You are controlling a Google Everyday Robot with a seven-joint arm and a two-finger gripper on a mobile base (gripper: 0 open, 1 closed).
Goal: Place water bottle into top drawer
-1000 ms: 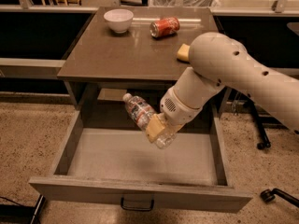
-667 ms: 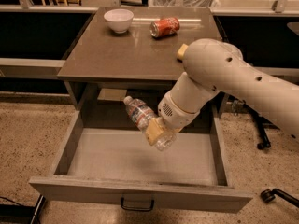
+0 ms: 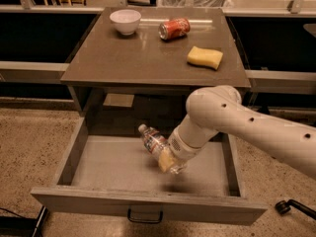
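The water bottle (image 3: 153,140), clear crinkled plastic with a pale label band and white cap, is tilted inside the open top drawer (image 3: 113,164), cap end up and to the left. My gripper (image 3: 168,162) is opening around the bottle's lower end, low over the drawer's flat grey bottom, right of centre. The white arm reaches in from the right. The drawer is pulled fully out, and its dark handle (image 3: 145,215) shows on the front panel.
On the brown tabletop (image 3: 123,58) stand a white bowl (image 3: 125,21), a red soda can (image 3: 174,28) on its side and a yellow sponge (image 3: 205,57). A chair caster (image 3: 282,207) sits on the floor at the right.
The arm has swung down, uncovering the sponge. The bottle in my gripper has sunk lower into the drawer.
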